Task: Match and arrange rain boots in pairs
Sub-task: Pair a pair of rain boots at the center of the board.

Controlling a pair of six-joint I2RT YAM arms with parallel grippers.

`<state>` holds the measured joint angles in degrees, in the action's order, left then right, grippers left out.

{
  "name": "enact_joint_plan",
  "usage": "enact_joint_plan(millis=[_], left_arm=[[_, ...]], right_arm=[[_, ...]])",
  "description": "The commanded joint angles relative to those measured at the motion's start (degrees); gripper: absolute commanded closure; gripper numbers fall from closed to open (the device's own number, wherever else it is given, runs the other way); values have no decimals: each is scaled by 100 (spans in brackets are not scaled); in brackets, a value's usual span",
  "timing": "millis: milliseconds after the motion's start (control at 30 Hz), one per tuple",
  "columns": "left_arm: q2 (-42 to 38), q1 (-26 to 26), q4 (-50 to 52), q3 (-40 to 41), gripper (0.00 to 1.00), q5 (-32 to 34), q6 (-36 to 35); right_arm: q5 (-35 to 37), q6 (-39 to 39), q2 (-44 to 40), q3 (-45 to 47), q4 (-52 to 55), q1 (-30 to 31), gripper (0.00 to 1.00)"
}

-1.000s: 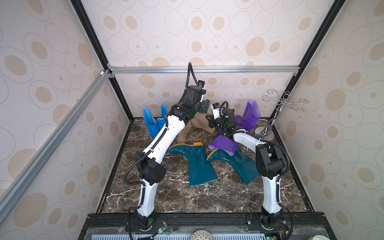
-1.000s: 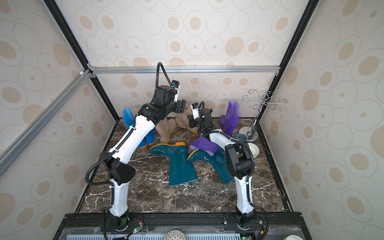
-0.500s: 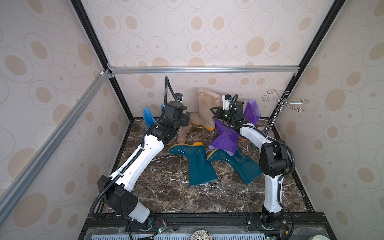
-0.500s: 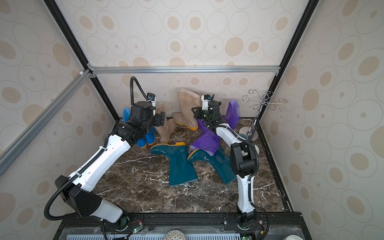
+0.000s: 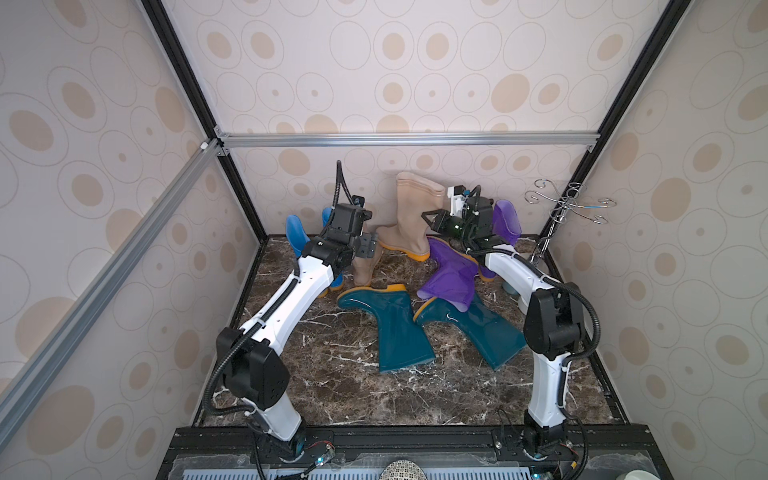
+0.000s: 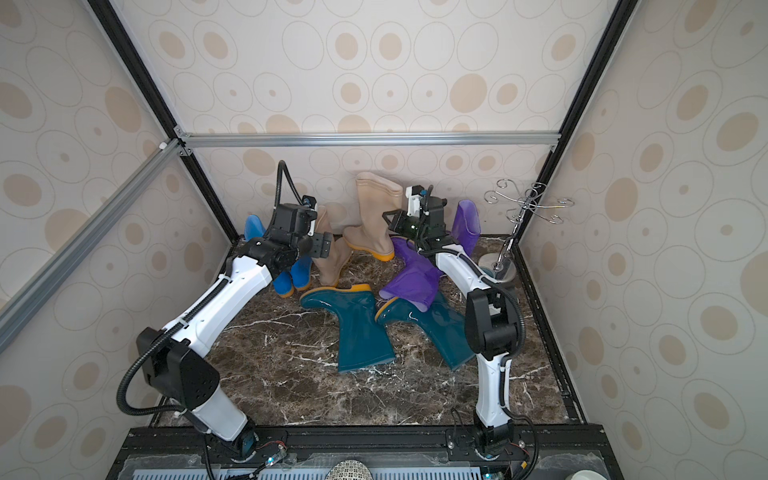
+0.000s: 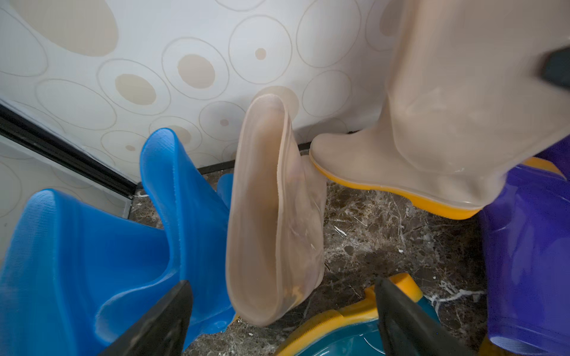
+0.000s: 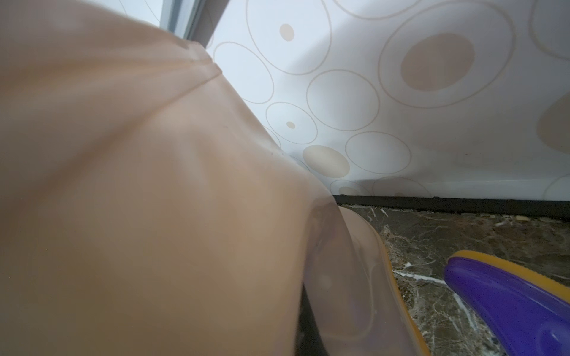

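Marbled dark-brown tabletop point(image 5: 340, 386), boxed in by spotted wallpaper, carries a scatter of boots. Up by the back wall, a tall glossy beige rubber boot point(image 5: 415, 216) with an orange-yellow sole hangs tilted from the right claw point(image 5: 430, 218), which is clenched on its upper shaft. I'd guess it is being brought across to its mate. That mate, a second beige rubber boot point(image 7: 271, 215), stands upright straight ahead of the left claw point(image 7: 282, 282), whose jaws are spread wide and grasp nothing. Just beside that claw stand two bright blue rubber boots point(image 7: 172, 200), already paired. Below the right claw a translucent purple rubber boot point(image 5: 451, 274) lies flopped over one of two large dark teal rubber boots point(image 5: 478, 332), both lying flat and unsorted. A second purple boot point(image 5: 507, 218) stands just behind the right claw. As for holders, the standing beige boot's squashed mouth shows nothing inside. A grey-blue cup point(image 5: 510, 286) peeks from behind the right arm, its inside hidden.
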<state>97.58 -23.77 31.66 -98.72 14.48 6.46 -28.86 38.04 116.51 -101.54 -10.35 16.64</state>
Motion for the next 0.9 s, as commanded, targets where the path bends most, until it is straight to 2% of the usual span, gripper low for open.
enact_joint_plan(millis=[0, 233, 367, 533, 867], left_arm=[[374, 39, 598, -761, 8, 24, -45], [1909, 40, 1957, -3126, 5, 404, 72], [2573, 39, 2573, -4337, 6, 505, 200], [2496, 47, 2490, -4054, 6, 718, 390], [2669, 75, 2449, -3843, 7, 613, 579]], right_arm=[[22, 21, -717, -49, -490, -38, 100], [595, -511, -1163, 229, -99, -35, 100], [564, -646, -1253, 369, -141, -32, 100], [522, -751, -1295, 479, -149, -38, 100], [655, -932, -1492, 748, 14, -3, 100]])
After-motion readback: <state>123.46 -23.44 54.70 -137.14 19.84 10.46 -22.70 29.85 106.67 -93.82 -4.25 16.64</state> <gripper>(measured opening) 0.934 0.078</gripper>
